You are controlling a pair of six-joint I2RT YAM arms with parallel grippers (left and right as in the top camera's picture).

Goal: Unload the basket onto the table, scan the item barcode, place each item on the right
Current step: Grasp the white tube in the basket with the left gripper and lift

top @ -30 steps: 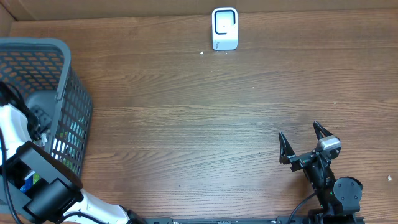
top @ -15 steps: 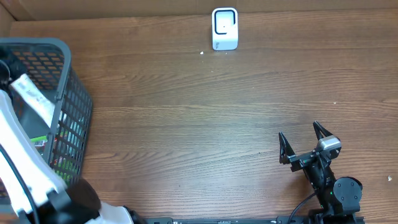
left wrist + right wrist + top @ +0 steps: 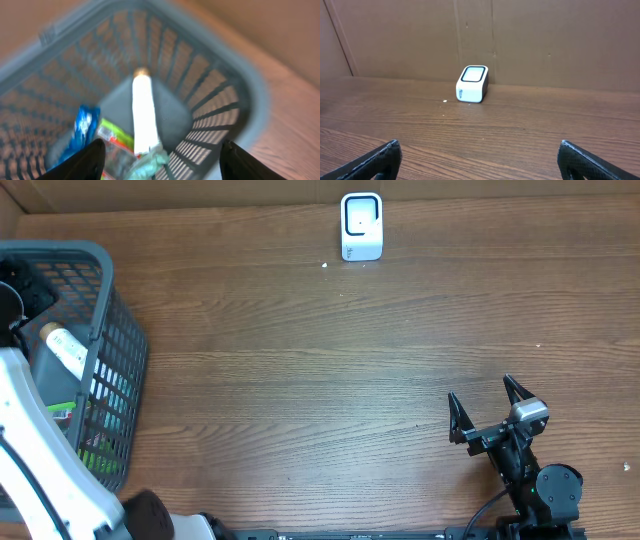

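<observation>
Lying lengthwise on the floor of the grey basket (image 3: 105,262), a white tube (image 3: 144,112) with a tan cap looks the likeliest item to scan, since it sits almost centred in the left wrist view. A blue packet (image 3: 80,131) and a green packet (image 3: 116,140) lie just beside its lower end, crowded against it. That probably makes the tube's free upper half the cleaner place to grip.

The left claw (image 3: 161,150) hangs above the basket with its jaws spread wide. One finger shows at each lower corner of the wrist view, and nothing is between them. It holds nothing, and it seems poised over the contents in order to choose and reach down. The wrist picture is blurred, so no barcode can be made out on any item.

Across the table (image 3: 300,380), the white scanner (image 3: 361,225) stands upright at the far edge, well apart from the basket. Any item has to be lifted out and carried over to it. The right claw (image 3: 480,390) rests near the front right corner, fully open and empty. It points toward the scanner, apparently parked clear of the left arm's route.
</observation>
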